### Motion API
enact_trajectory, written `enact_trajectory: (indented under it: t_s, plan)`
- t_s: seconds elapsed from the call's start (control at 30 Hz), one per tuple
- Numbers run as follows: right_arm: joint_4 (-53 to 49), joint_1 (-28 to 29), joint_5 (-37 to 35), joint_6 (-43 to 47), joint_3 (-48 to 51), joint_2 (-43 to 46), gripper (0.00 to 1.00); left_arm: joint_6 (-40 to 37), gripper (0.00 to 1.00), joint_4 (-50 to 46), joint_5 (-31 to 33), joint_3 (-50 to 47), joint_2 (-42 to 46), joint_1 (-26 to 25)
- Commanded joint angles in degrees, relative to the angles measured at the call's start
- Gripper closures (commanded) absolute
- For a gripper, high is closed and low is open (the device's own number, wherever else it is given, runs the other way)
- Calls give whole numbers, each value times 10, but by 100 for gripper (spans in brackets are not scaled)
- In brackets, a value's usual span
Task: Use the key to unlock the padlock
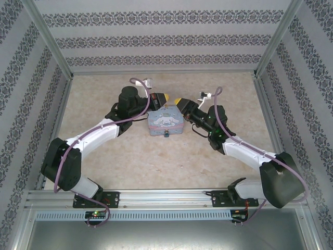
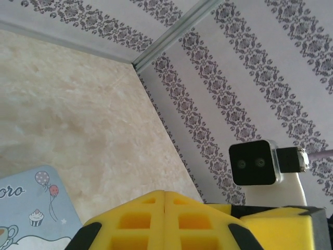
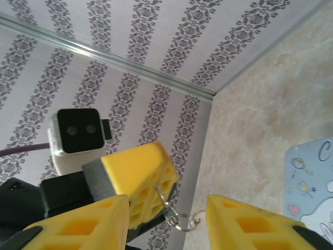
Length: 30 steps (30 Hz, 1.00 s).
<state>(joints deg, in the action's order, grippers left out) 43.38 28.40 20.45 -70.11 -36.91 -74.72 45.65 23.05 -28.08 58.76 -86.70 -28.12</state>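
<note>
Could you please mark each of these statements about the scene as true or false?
1. The left gripper is shut. True.
2. The right gripper is clamped on the padlock. False: its fingers stand apart on either side of the left gripper's tip, and the padlock sits at the near edge of the tin.
3. A small metal ring dangles from the key pinched in the left gripper. True.
4. The tin stands against the back wall. False: it lies mid-table, just below where the two grippers meet in the top view.
</note>
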Motion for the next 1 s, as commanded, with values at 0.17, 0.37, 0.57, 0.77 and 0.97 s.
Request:
enact_trajectory:
  t_s: [0.17, 0.37, 0.57, 0.77, 0.97]
  plan:
    - [62, 21, -15, 5, -40, -35, 61, 102, 100, 122, 39, -34, 11, -1]
    - [78, 37, -25, 1, -49, -63, 61, 149, 100, 163, 59, -57, 7, -2]
    - [89, 46, -31, -5, -55, -80, 62, 173, 100, 185, 77, -76, 7, -2]
    - [109, 53, -36, -20, -55, -99, 64, 191, 100, 204, 90, -87, 4, -2]
    - [126, 58, -43, -31, -54, -117, 65, 207, 100, 223, 94, -88, -6, -3]
